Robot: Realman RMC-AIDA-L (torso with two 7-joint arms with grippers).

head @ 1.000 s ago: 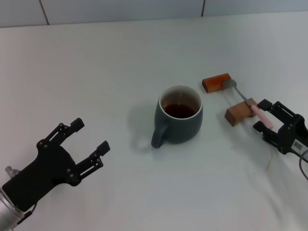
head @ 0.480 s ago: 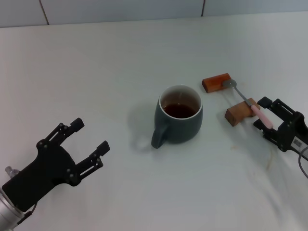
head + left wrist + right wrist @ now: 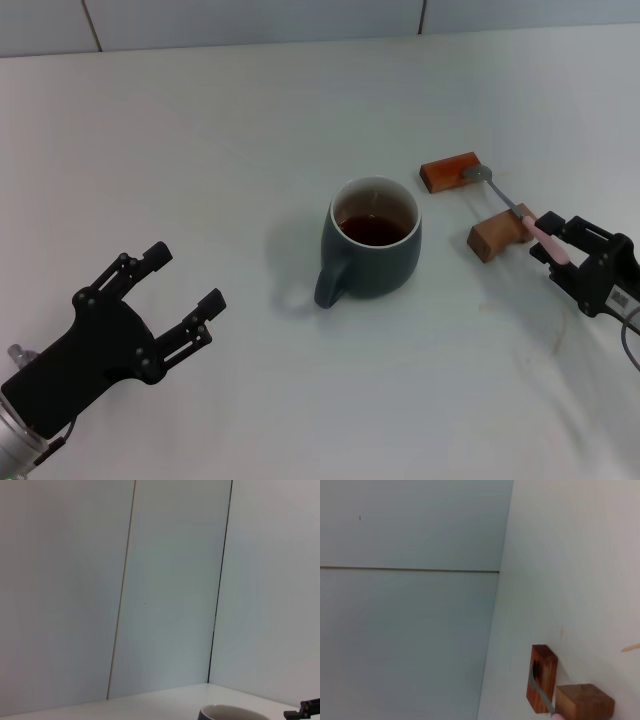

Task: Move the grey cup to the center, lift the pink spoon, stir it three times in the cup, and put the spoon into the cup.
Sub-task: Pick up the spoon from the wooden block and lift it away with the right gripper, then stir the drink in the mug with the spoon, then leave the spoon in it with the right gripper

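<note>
The grey cup (image 3: 375, 250) stands at the table's middle with dark brown liquid inside, its handle toward the front left. Its rim shows in the left wrist view (image 3: 232, 713). The pink spoon (image 3: 520, 212) lies to the cup's right across two wooden blocks, its metal bowl on the far block and its pink handle toward my right gripper (image 3: 555, 245). That gripper's fingers are closed in on the handle's end. The spoon's thin neck shows in the right wrist view (image 3: 540, 692). My left gripper (image 3: 185, 285) is open and empty at the front left, well apart from the cup.
An orange-brown block (image 3: 450, 171) and a paler brown block (image 3: 497, 235) carry the spoon; both show in the right wrist view (image 3: 542, 677) (image 3: 583, 702). A white tiled wall runs behind the white table.
My right gripper's fingers have narrowed around the spoon's pink handle. The spoon, the cup and the left arm have hardly moved.
</note>
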